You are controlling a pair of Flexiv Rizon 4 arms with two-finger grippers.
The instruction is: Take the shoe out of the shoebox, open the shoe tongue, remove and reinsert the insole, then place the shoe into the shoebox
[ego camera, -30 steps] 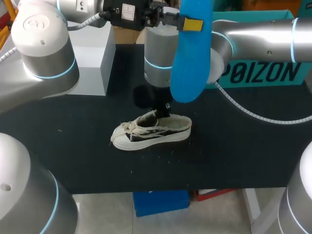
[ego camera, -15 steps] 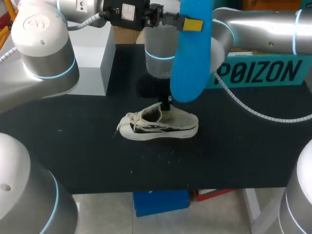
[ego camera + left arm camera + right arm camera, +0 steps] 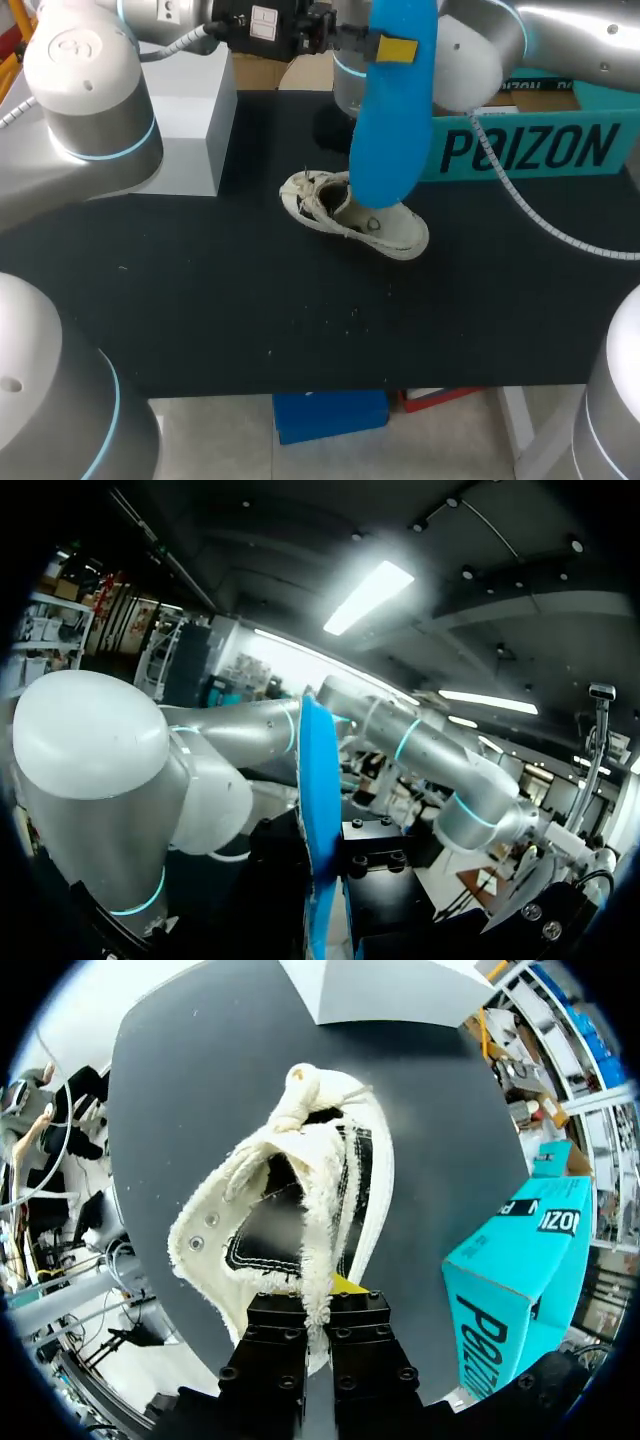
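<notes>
Head view: black matte surface (image 3: 200, 300); white rectangular block (image 3: 190, 110) at its far left part; teal cardboard shoebox with dark lettering (image 3: 540, 150) at its far right part. Left arm enters from the view's left and crosses past the middle, its tool (image 3: 385, 48) clenched on the upper end of a bright blue foam insole (image 3: 392, 120), with one yellow tip on the near face; the insole hangs upright, well above the surface. White canvas low-top shoe with black side panel and frayed edges (image 3: 355, 215) is held below and behind the insole's lower end, near the shoebox and outside it, with its toe toward the white block; whether its sole touches the surface cannot be told. The right arm (image 3: 480, 50) comes in from the view's right; its tool is hidden behind the insole. Left wrist view: blue insole (image 3: 320, 810) seen edge-on, rising from the black tool body; the yellow tips do not show. Right wrist view: right tool (image 3: 320, 1305) grasps the shoe (image 3: 300, 1220) at its heel collar, fingers close together with the frayed rim between them, toe pointing away; shoebox (image 3: 520, 1270) stands beside the tool.
</notes>
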